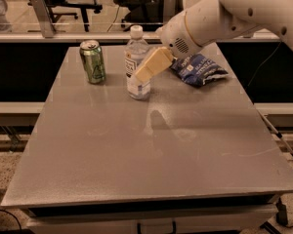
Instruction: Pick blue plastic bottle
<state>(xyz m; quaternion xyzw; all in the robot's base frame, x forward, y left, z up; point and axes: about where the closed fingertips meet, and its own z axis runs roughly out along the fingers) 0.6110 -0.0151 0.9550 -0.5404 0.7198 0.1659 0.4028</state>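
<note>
The blue plastic bottle (pixel 136 50), clear with a white cap and a white label, stands upright at the back middle of the grey table (pixel 151 145). My gripper (pixel 142 74) reaches in from the upper right on the white arm. Its cream-coloured fingers (pixel 151 65) lie across the front of the bottle's middle and hide part of the label. The bottle's base rests on the table.
A green drink can (pixel 93 61) stands left of the bottle. A dark blue crinkled snack bag (pixel 199 68) lies right of it, under the arm. Office chairs and a rail are behind the table.
</note>
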